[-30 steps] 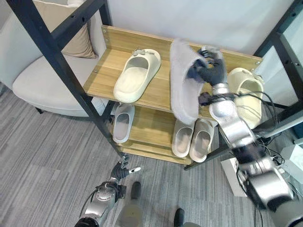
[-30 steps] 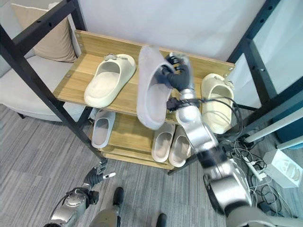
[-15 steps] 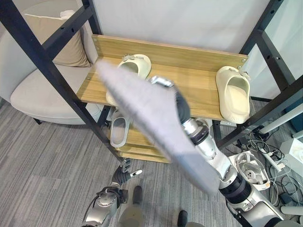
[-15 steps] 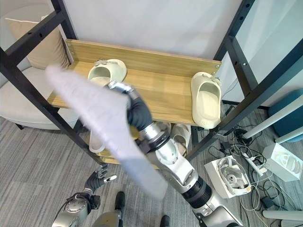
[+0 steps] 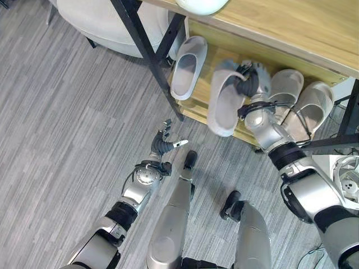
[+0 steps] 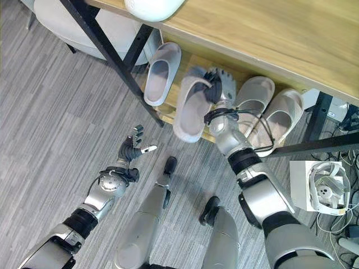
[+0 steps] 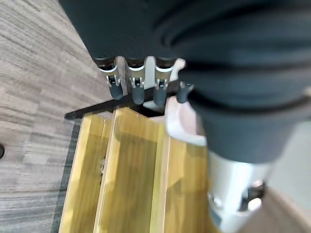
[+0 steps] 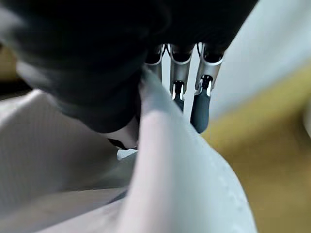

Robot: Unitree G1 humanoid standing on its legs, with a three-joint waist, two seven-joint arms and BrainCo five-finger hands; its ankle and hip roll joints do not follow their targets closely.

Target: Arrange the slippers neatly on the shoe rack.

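My right hand [image 5: 252,84] is shut on a grey slipper [image 5: 223,105], fingers curled over its strap [image 8: 170,160]. The slipper hangs heel-down at the front of the shoe rack's lower shelf [image 5: 252,137], between a single grey slipper [image 5: 188,67] lying on that shelf and a pair of pale slippers [image 5: 283,88] to its right. A cream slipper [image 5: 202,4] pokes over the edge of the top shelf [image 5: 291,25]. My left hand [image 5: 164,145] hovers open above the floor in front of the rack, holding nothing.
A black frame post [image 5: 147,51] slants down at the rack's left corner. A light upholstered seat [image 5: 104,17] stands to the left of the rack. A white box with a round device [image 6: 322,188] sits on the floor at the right. Grey plank flooring [image 5: 67,123] spreads out in front.
The camera has tipped down towards the lower shelf and floor. My right hand has carried the grey slipper from top-shelf height down to the lower shelf's front. The left hand stays low.
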